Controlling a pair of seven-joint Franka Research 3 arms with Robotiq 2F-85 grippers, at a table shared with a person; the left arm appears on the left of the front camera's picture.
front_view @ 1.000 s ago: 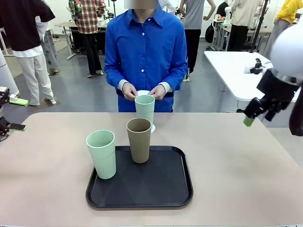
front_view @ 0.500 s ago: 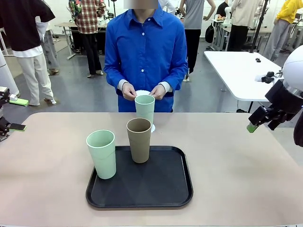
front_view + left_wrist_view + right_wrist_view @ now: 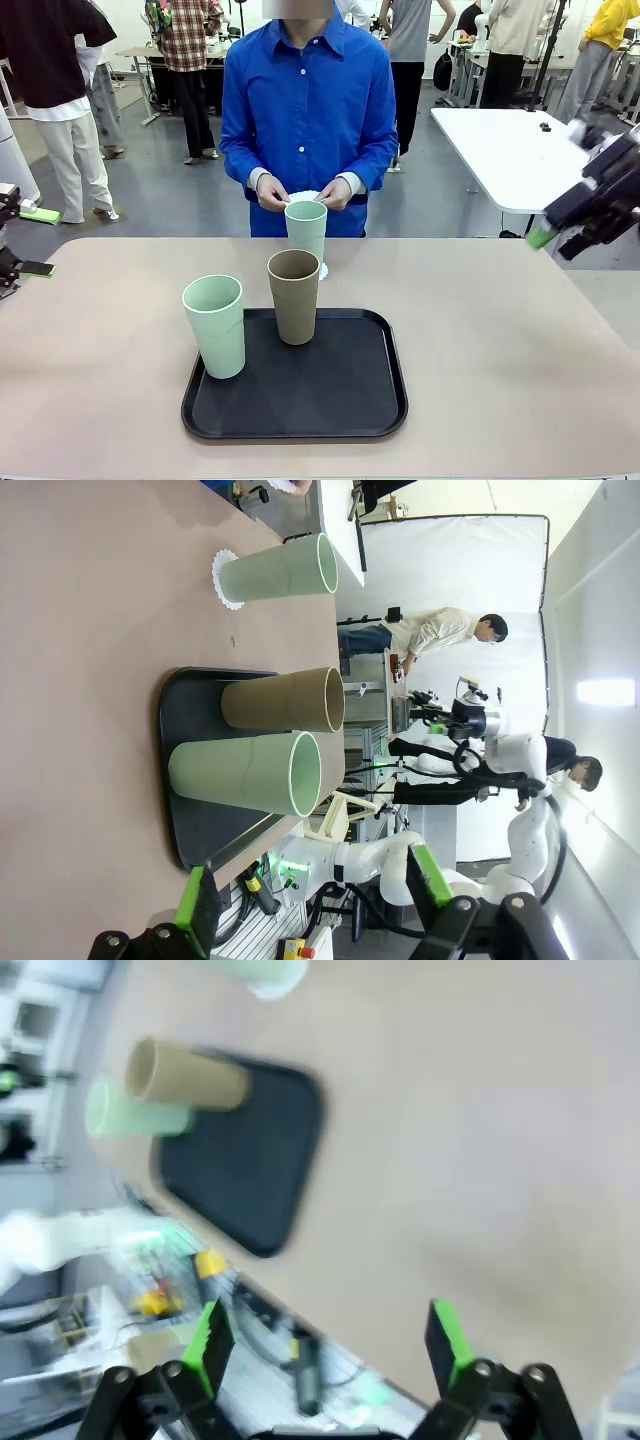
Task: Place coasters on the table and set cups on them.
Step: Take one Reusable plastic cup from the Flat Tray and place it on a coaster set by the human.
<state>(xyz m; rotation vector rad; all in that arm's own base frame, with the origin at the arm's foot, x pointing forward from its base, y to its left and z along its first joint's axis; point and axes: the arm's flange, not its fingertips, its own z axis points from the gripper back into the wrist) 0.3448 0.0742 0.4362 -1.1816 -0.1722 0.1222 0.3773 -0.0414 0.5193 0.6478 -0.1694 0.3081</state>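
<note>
Coaster (image 3: 219, 575) peeks from under far mint cup (image 3: 280, 570); left gripper (image 3: 310, 872), blurred right gripper (image 3: 326, 1322) both spread, seemingly empty.

On my beige matte worktop (image 3: 500, 330) a tall pale mint tumbler (image 3: 306, 228) stands upright on a lacy white round coaster (image 3: 217, 570); nearer me, a brown-taupe tumbler (image 3: 294, 297) and a second mint tumbler (image 3: 215, 325) stand upright

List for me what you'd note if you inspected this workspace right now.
Surface: beige table, carrying a black tray.
Job's things: one mint cup on a coaster at the far side; brown cup and second mint cup on the tray; more coasters in the person's hands.
Clutter: nothing seen.
Tools: left tool and right tool both open, empty.
Cables: nothing seen on the table.
Surroundings: white table to the right, people standing behind.
</note>
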